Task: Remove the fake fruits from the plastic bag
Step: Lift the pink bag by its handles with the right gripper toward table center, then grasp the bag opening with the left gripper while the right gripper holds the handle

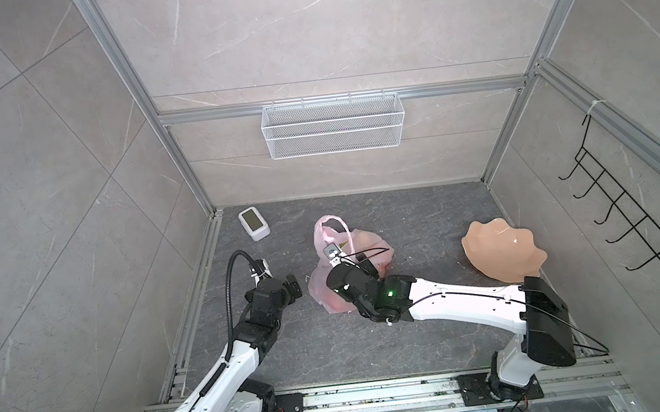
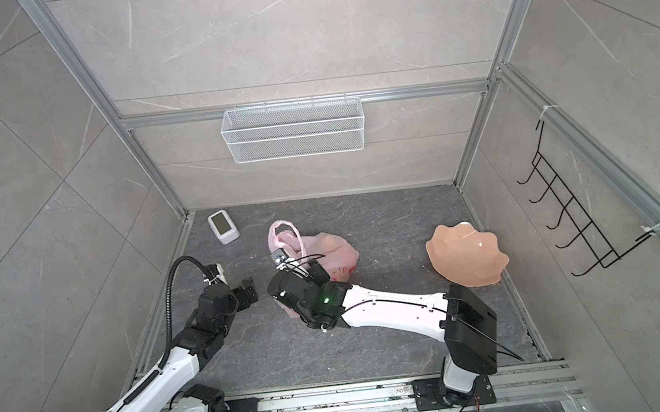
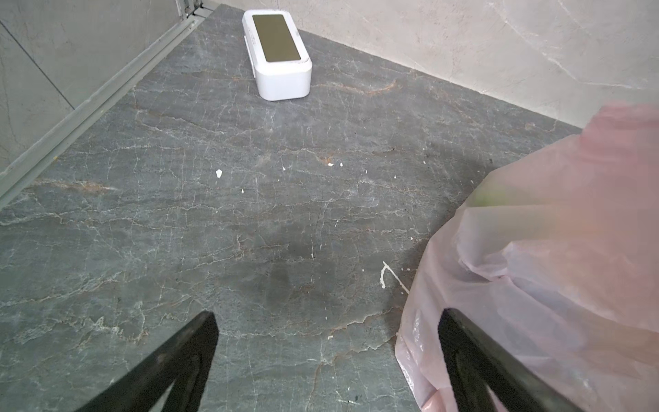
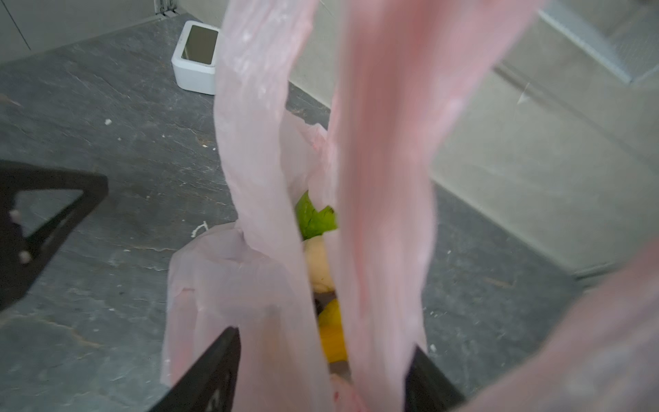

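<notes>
We find the right claw [image 4: 322, 342] poised above the plastic bag [image 1: 361, 239], its jaws standing apart with the two loop handles running up between them; nothing looks pinched, so we judge the film hangs loose there. Straight below this claw, through the bag's mouth, the fake fruits [image 4: 317, 249] show: a green piece [image 4: 315, 219], a beige piece [image 4: 319, 265] and a yellow piece [image 4: 331, 331]; none lies outside the bag, so the task looks barely begun; the raised handles, we reckon, keep the mouth open for a reach from above.

The left claw [image 3: 328, 321] waits low, just beside the bag, jaws at their widest and holding nothing; one finger [image 3: 478, 353] lies at the film's edge, though we cannot tell whether it touches; we judge it is placed to steady the bag while the other reaches in.

The worktop [image 1: 417, 340] is dark grey veined stone, flecked with pale specks; ahead of the left claw, near the back corner, stands a small white box [image 1: 254, 223]; well apart from the right claw, off beside its arm, rests a peach scalloped plate [image 1: 500, 247], a likely landing place. Grey tiled walls in aluminium framing close the bay; a white wire basket [image 1: 332, 125] hangs on the back wall and a black hook rack [image 1: 629, 205] on the side wall.
</notes>
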Available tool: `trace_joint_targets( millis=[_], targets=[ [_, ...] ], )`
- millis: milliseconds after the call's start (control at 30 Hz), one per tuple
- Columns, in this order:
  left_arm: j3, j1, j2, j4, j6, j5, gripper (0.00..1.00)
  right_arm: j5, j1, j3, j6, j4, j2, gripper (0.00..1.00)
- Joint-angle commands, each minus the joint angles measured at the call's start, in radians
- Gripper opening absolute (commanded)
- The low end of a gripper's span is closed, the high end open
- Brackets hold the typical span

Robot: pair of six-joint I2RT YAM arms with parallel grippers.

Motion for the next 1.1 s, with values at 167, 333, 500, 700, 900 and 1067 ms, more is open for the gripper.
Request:
trace_joint_targets(
  millis=[167,333,500,700,900,1067],
  targets=[
    [0.377,-0.048,0.002,-0.451,-0.177,0.045,0.96,-0.067,-0.003,-0.179,0.038,-0.003,-0.363,0.92],
    [0.696,-0.234,0.073,-0.644,-0.165,-0.038,0.96,-0.105,-0.003,-0.353,0.044,0.072,-0.58,0.93],
    [1.078,-0.454,0.28,-0.814,-0.107,-0.245,0.96,-0.048,-0.003,-0.429,0.078,0.067,-0.669,0.93],
    [1.351,-0.511,0.486,-0.948,-0.125,-0.284,0.9,-0.03,-0.002,-0.477,0.113,0.081,-0.698,0.92],
    [1.406,-0.541,0.56,-0.936,-0.197,-0.178,0.8,-0.017,-0.003,-0.522,0.109,0.11,-0.738,0.93],
    [1.41,-0.541,0.611,-0.905,-0.21,-0.137,0.79,-0.014,-0.002,-0.549,0.101,0.125,-0.763,0.93]
  ],
)
